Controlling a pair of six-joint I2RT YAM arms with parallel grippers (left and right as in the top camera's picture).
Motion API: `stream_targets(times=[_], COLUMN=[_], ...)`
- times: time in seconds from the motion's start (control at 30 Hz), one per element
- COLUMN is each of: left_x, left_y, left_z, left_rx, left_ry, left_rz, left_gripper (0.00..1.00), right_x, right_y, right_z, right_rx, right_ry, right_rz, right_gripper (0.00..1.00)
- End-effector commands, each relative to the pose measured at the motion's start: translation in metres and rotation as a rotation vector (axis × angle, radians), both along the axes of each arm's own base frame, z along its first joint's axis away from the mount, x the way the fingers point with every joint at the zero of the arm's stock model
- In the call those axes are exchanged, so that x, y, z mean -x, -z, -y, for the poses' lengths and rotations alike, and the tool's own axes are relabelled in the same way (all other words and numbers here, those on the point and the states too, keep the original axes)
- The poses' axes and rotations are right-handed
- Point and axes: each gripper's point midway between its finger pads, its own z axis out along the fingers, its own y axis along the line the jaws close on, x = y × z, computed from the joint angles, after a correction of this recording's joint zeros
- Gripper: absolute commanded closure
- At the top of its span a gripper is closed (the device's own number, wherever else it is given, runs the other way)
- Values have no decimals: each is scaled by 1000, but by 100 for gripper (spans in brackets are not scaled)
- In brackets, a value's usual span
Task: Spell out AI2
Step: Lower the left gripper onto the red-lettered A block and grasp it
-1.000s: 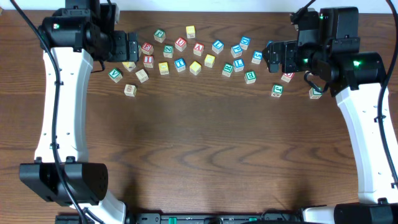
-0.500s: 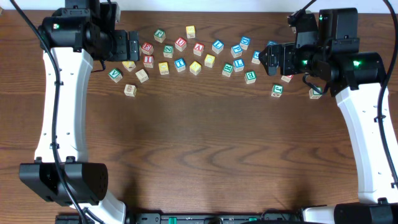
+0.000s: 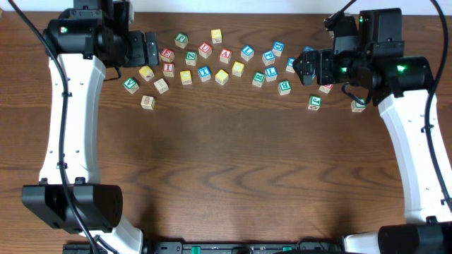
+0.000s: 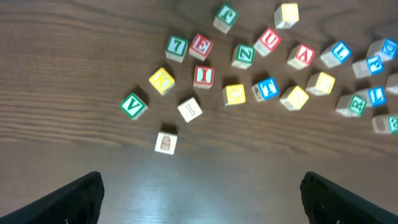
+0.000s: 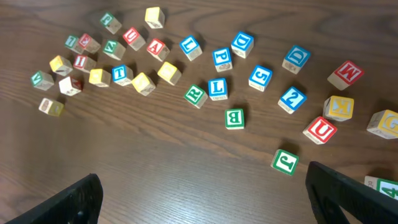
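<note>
Three target cubes lie scattered at the far side: red A [image 4: 301, 55] and red I [image 4: 203, 75] toward the left, blue 2 [image 5: 291, 98] at the right. Left tool [image 4: 200, 185] and right tool [image 5: 202, 179] hover spread wide and empty over the worktop [image 3: 233, 169], probably lining up a first pick.

Red A [image 4: 302, 56]; red I [image 4: 203, 76]; blue 2 [image 5: 292, 98]

We read red letters on the A cube [image 4: 301, 55] and I cube [image 4: 203, 75], a blue numeral on the 2 cube [image 5: 291, 99], and green characters on the 7 cube [image 4: 176, 46] and V cube [image 4: 132, 105].
</note>
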Motion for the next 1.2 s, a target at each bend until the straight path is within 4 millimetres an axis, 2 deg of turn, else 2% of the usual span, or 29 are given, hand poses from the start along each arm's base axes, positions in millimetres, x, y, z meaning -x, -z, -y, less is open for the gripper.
stream_targets(times=[0.0, 0.17, 0.43, 0.77, 1.03, 1.17], left_x=[-11, -29, -69, -117, -137, -147], left_y=[4, 13, 51, 64, 117, 137], left_z=[-2, 11, 56, 114, 156, 170], left_rx=[17, -2, 17, -5, -81, -79], left_ry=[-79, -105, -67, 72, 253, 272], left_rz=[3, 26, 26, 79, 84, 98], left_gripper=[1, 1, 2, 6, 10, 14], right_x=[-5, -10, -11, -8, -6, -6], right_y=[6, 6, 6, 8, 10, 10], right_z=[3, 5, 5, 5, 5, 5], right_rx=[18, 30, 29, 30, 31, 31], right_ry=[7, 17, 17, 16, 16, 16], right_rz=[-3, 9, 11, -2, -13, -13], right_gripper=[1, 1, 1, 1, 1, 1])
